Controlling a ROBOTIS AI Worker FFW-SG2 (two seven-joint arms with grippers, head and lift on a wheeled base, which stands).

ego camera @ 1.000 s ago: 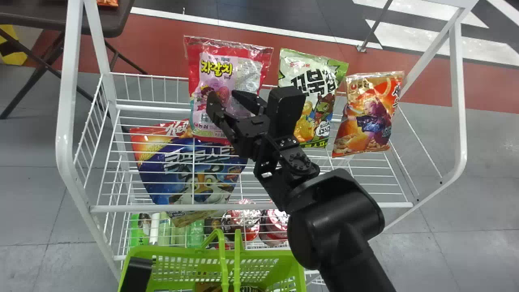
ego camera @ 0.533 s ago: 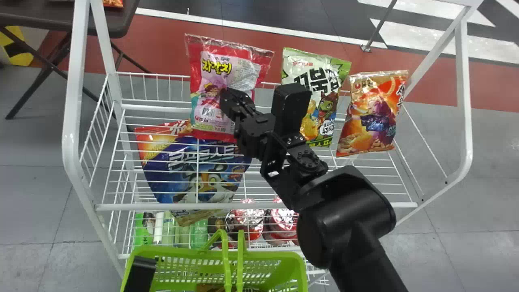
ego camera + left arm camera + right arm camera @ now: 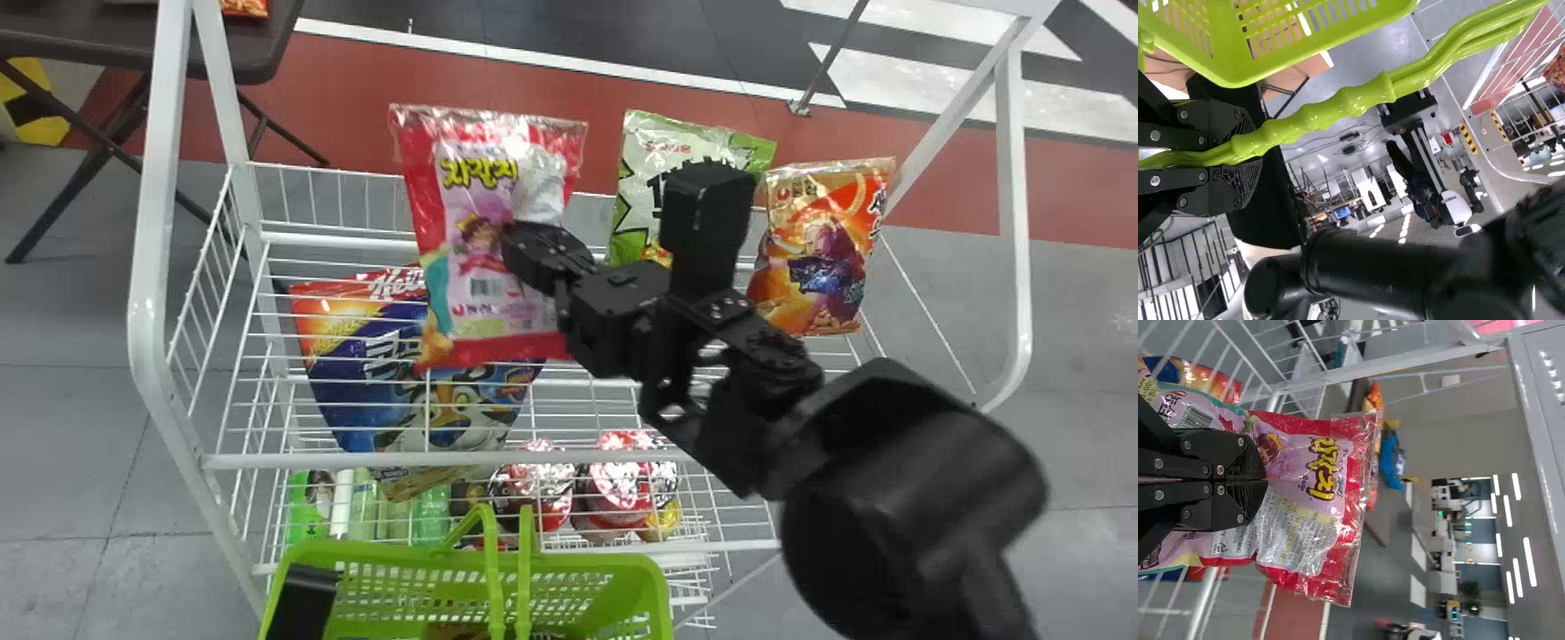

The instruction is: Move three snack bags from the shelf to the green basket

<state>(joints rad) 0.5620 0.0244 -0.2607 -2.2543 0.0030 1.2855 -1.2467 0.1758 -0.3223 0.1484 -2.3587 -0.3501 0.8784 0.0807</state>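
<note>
My right gripper (image 3: 533, 244) is shut on the pink-and-red snack bag (image 3: 476, 302), which hangs upright above the left part of the wire shelf (image 3: 578, 418). In the right wrist view my right gripper (image 3: 1265, 480) pinches the middle of that bag (image 3: 1318, 447). A green-and-white bag (image 3: 662, 151), partly behind the arm, and an orange bag (image 3: 822, 249) stand to the right. My left gripper (image 3: 302, 596) is at the green basket (image 3: 382, 551); in the left wrist view the left gripper (image 3: 1245, 157) is shut on the basket's handle (image 3: 1331, 110).
A large blue-and-red bag (image 3: 356, 391) lies at the shelf's left. Cups (image 3: 618, 476) and green items (image 3: 307, 507) stand on the level below. White frame posts (image 3: 156, 267) rise at both sides. A dark table (image 3: 240, 49) is at the back left.
The right gripper has closed on the pink-and-red bag and brought it nearer, with its lower edge now over the blue bag. The right arm has shifted rightward. The left gripper remains at the basket.
</note>
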